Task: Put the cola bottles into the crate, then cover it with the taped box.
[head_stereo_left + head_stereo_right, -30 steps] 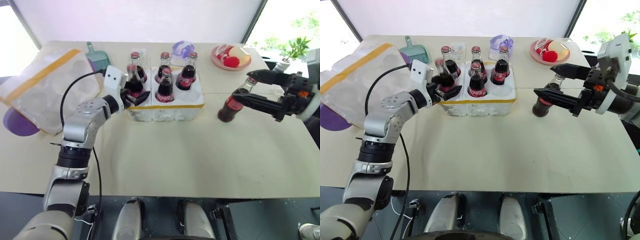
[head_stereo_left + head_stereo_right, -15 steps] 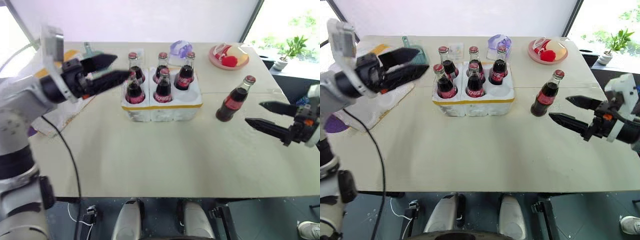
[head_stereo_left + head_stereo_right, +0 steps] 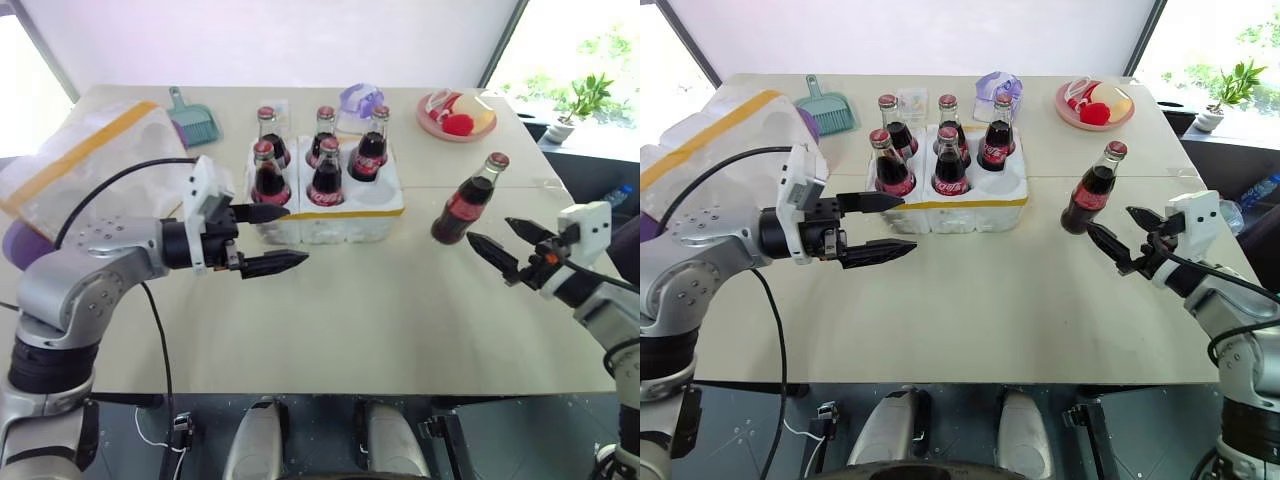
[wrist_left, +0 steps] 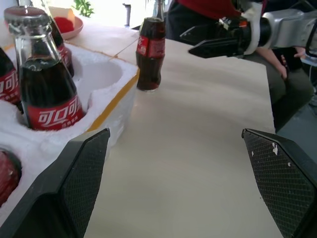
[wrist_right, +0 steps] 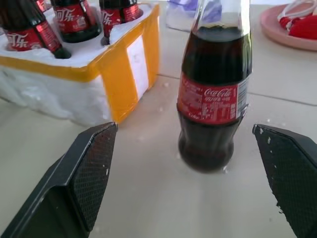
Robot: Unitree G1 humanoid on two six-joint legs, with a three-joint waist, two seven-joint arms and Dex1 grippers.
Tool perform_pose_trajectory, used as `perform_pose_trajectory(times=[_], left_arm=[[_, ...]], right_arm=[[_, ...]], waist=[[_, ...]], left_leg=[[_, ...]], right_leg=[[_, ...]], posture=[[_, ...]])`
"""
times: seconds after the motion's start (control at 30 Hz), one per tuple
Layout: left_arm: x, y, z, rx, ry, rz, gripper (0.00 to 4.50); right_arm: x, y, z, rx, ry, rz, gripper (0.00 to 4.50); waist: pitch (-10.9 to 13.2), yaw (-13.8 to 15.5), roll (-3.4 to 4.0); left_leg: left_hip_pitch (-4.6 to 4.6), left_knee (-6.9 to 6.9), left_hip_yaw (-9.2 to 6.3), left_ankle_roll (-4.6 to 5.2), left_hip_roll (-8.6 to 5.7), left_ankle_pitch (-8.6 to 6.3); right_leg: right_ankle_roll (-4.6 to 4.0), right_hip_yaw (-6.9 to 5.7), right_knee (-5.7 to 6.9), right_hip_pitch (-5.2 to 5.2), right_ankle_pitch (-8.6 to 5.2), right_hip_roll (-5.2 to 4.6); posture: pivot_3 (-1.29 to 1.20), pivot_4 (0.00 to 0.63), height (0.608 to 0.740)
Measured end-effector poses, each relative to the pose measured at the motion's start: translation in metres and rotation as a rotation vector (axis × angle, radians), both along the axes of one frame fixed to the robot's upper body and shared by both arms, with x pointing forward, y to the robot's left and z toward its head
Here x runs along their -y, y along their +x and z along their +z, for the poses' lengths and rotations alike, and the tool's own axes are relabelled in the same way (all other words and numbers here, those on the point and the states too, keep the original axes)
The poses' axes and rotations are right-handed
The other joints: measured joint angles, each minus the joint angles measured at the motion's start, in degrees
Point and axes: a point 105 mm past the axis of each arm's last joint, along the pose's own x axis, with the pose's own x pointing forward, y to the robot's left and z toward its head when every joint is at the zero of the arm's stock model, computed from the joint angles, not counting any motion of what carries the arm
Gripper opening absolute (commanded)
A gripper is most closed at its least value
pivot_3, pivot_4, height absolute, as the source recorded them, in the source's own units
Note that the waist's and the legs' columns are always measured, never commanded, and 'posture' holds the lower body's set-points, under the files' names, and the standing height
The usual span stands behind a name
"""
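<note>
Five in the crate: cola bottles [image 3: 327,170] standing upright in wells, front right well bare.
Sixth bottle [image 3: 465,201]: upright on the table, well to the right of the crate, apart from it.
Crate [image 3: 345,218]: low white foam, yellow tape band along the front, near the table's middle.
Left gripper [image 3: 275,238]: fingers spread wide, empty, reaching level toward the right, just in front of the crate's left front corner; upper finger tip overlapping the crate's front wall, contact not clear.
Left arm: elbow bent, forearm lying across the table's left part, black cable looping over it.
Right gripper [image 3: 505,246]: fingers wide apart, empty, pointing toward the lone bottle, a short way from it, not touching.
Taped box [image 3: 85,170]: lying tilted at the table's left edge, yellow band across the top.
Table [image 3: 400,310]: pale beige, seam running across.
Far side: teal dustpan [image 3: 192,117], pink plate [image 3: 436,122] with red and yellow items, purple-and-clear object [image 3: 362,99].
Room: white backdrop behind, potted plant [image 3: 585,100] at right.
</note>
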Motion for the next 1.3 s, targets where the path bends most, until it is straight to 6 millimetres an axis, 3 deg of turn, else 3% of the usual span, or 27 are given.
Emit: perform_pose_trajectory(times=[0.4,0.7,0.83,0.93,1.07,1.2,1.3], left_arm=[[0.006,-0.005,0.004,0.014,-0.008,-0.034,4.47],[0.008,-0.006,0.01,0.038,-0.005,-0.047,4.47],[0.009,-0.006,0.012,0.045,-0.005,-0.049,4.5],[0.008,-0.006,0.011,0.043,-0.005,-0.045,4.5],[0.004,-0.005,0.003,0.016,-0.008,-0.015,4.5],[0.001,-0.002,0.005,0.023,-0.023,0.02,4.5],[0.0,0.0,0.006,0.029,-0.029,0.033,4.5]], right_arm=[[-0.012,0.041,0.003,0.034,0.026,0.022,4.5],[-0.014,0.071,-0.017,-0.007,0.028,-0.001,4.5],[-0.013,0.075,-0.018,0.006,0.024,0.0,2.77],[-0.019,0.074,-0.015,0.001,0.06,0.019,2.81],[-0.036,0.072,0.02,0.049,0.156,0.096,2.81],[-0.063,0.073,0.1,0.217,0.237,0.215,2.81],[-0.09,0.067,0.141,0.316,0.247,0.323,2.81]], waist=[[0.01,-0.06,0.02],[0.03,-0.06,0.05],[0.04,-0.1,0.06],[0.13,-0.22,0.2],[0.33,-0.65,0.5],[0.38,-1.37,0.54],[0.38,-1.38,0.53]], left_leg=[[0.0,0.0,0.0,0.0,0.0,0.0],[0.0,-0.02,0.01,0.0,0.0,0.0],[0.0,-0.03,0.01,0.0,0.0,0.0],[-0.01,-0.05,0.01,0.0,0.0,0.0],[-0.08,-0.07,0.03,0.0,0.01,0.0],[-0.12,-0.14,0.02,0.0,0.01,0.0],[-0.12,-0.17,0.01,0.01,0.02,0.0]], right_leg=[[0.01,0.0,0.01,0.0,0.0,0.0],[0.01,0.0,0.01,-0.01,0.0,0.01],[0.02,0.0,0.0,-0.01,0.0,0.0],[0.02,0.01,0.01,-0.04,0.0,0.0],[0.02,0.03,0.05,-0.17,0.01,0.0],[0.02,0.02,0.08,-0.25,0.0,0.01],[0.03,0.01,0.06,-0.25,0.0,0.03]], posture=[[0.0,0.15,0.736],[0.0,0.15,0.736],[0.0,0.15,0.736],[0.0,0.15,0.736],[0.0,0.15,0.736],[0.0,0.15,0.736],[0.0,0.15,0.736]])
